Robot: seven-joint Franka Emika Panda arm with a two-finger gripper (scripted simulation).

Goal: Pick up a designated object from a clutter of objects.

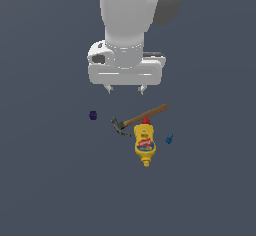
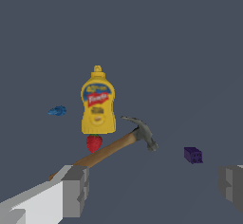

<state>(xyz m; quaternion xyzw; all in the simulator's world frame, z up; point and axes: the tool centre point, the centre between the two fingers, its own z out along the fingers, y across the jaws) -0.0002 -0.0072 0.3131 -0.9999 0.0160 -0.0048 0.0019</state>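
Dark floor: blue piece (image 1: 169, 139) well apart from raised tool (image 1: 126, 88).

The hammer (image 1: 139, 119) has a smooth wooden handle and dull dark metal head.

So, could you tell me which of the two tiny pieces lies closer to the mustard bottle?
The bright-blue piece, just off the mustard bottle; the purple lump sits apart, beyond the hammer head.

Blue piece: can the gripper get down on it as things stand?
Probably yes. The blue piece lies apart from the mustard bottle and hammer, nothing over it; the open gripper hangs above and must shift sideways first.
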